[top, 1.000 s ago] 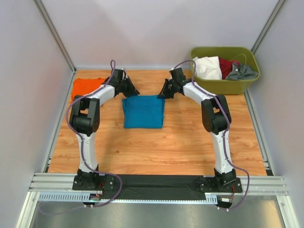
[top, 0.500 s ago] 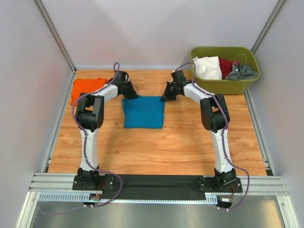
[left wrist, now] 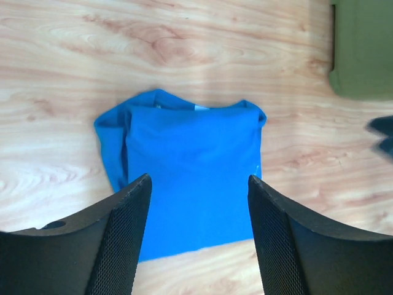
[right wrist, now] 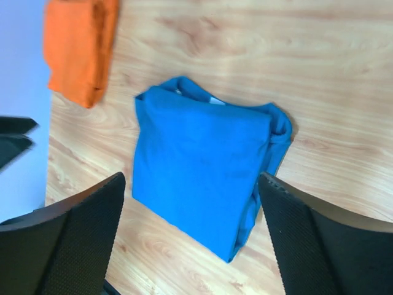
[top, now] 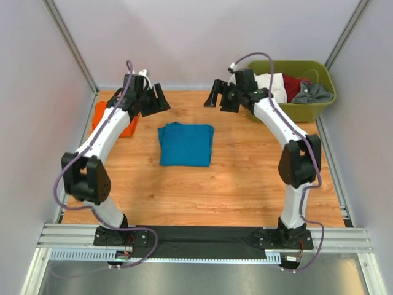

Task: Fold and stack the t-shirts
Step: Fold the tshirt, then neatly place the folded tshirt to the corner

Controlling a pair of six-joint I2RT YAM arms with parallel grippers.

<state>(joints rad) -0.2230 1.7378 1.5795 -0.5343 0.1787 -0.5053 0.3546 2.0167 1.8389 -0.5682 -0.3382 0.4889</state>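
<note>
Since a second ago, both arms have lifted up and back from the far corners of the teal-blue t-shirt [top: 186, 144]. We see the left end effector [top: 156, 102] and right end effector [top: 218, 101] released, fingers spread, holding nothing. The shirt lies folded mid-counter [top: 245, 178]. The orange t-shirt [right wrist: 80, 49] lies folded by the far-left edge, apart from it.
</note>
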